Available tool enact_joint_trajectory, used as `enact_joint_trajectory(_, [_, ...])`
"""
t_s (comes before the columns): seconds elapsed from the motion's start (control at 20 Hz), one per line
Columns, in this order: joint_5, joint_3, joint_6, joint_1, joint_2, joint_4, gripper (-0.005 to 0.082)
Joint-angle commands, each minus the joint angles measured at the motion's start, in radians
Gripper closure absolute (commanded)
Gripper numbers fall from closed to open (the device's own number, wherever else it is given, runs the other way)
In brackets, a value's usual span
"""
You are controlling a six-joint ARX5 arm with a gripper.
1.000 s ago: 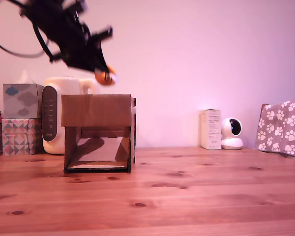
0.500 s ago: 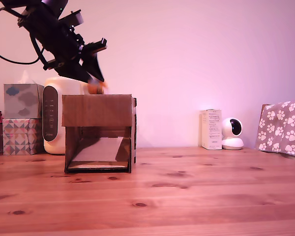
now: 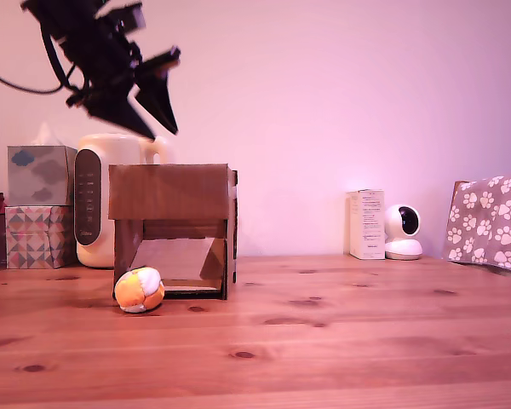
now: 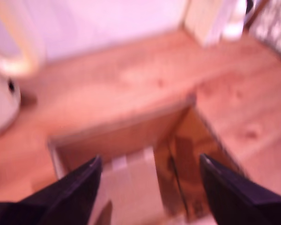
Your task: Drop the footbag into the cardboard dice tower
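Jaws: we see the two dark fingers spread wide apart in the wrist view, with nothing between them.
Gripper: the gripper [image 4: 150,187] hangs above the open top of the cardboard dice tower [image 3: 170,228], looking down its shaft; in the exterior view it [image 3: 149,106] sits clear of the tower's top edge.
Tower interior: we look down on a pale sloped ramp inside brown walls; the wrist view is blurred, so we cannot make out finer detail.
Footbag place: the footbag [image 3: 139,290] rests on the wooden table [image 3: 324,341], just in front of the tower's lower opening, toward the exterior view's left corner of the tower.
Progress: we judge the drop done, since the footbag lies outside the tower's mouth and the fingers are empty; nothing obvious is left but to pull the arm clear.
Footbag look: a small soft ball of orange, white and yellow panels, slightly squashed where it sits.
Behind the tower: a white appliance [image 3: 98,196] and stacked tissue boxes [image 3: 38,204].
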Motion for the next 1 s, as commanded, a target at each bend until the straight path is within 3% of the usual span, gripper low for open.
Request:
enact_joint_trajectory(0.0, [0.006, -0.015, 0.014, -0.016, -0.063, 0.008, 0.079])
enact_joint_trajectory(0.15, [0.006, -0.098, 0.016, -0.037, -0.137, 0.099, 0.079])
enact_joint_trajectory(0.45, [0.032, -0.483, 0.016, -0.041, -0.368, 0.422, 0.079])
enact_joint_trajectory(0.95, [0.034, -0.956, 0.014, -0.04, -0.644, 0.767, 0.0789])
